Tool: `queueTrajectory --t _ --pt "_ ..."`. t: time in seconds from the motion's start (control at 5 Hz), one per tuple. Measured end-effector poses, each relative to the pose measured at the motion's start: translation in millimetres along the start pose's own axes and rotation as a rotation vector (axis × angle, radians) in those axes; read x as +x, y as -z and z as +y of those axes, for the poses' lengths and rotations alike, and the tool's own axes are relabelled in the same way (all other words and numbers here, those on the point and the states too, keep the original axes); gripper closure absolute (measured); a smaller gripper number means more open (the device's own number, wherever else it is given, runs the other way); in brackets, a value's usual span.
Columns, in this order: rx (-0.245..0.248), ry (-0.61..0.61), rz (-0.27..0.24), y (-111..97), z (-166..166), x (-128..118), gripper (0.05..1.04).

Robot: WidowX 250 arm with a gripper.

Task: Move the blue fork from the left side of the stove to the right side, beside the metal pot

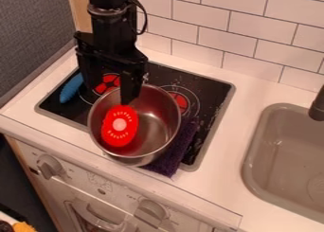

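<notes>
Hanging arm: my black arm (pixel 112 22) enters at the top edge, left of centre, and drops nearly straight down, with a dark cable looping off its right side. Its lower part widens into a dark block above the stove.
Claw: my claw (pixel 111 96) points downward in the upper left of the frame, its two fingers (pixel 131 86) spread apart, a red burner patch visible between them. I am open and grip nothing. One finger is at the pot's back rim, just above the red piece; the other is farther left. I cannot tell whether the nearer one touches the metal.
Red piece: a bright red oval (pixel 116 137) with a pale centre and a ring of small light marks lies inside the pot, toward its left wall.
Pot: the round metal pot (pixel 157 124) stands left of centre, on the front part of the black stove top (pixel 215 91).
Blue thing: a long blue object (pixel 71 89) lies slanted at the stove's left, just beside my left finger.
Purple cloth: a dark purple cloth (pixel 172 161) lies along the pot's right and front side.
Sink: a grey basin (pixel 250 157) sits at the right of the frame.
</notes>
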State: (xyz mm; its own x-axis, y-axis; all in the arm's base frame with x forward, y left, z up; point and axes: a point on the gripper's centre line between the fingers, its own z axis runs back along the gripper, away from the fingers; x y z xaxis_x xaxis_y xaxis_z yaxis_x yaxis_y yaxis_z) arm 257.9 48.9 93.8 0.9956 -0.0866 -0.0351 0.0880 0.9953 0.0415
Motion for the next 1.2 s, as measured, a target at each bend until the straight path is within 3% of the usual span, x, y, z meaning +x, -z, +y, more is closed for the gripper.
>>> queueTrajectory --t 0.2,0.4,0.6,0.8,1.2 --pt "-0.021 0.003 0.019 5.2 -1.0 -1.4 0.081" --pt "-0.088 -0.074 -0.042 -5.5 42.3 -3.5 0.082" --pt "-0.102 -0.131 -0.058 -1.5 80.2 2.4 0.082" --pt "-0.086 -0.175 -0.073 7.3 115.5 5.8 0.082" --pt "0.014 -0.185 -0.047 52.2 134.7 26.3 0.082"
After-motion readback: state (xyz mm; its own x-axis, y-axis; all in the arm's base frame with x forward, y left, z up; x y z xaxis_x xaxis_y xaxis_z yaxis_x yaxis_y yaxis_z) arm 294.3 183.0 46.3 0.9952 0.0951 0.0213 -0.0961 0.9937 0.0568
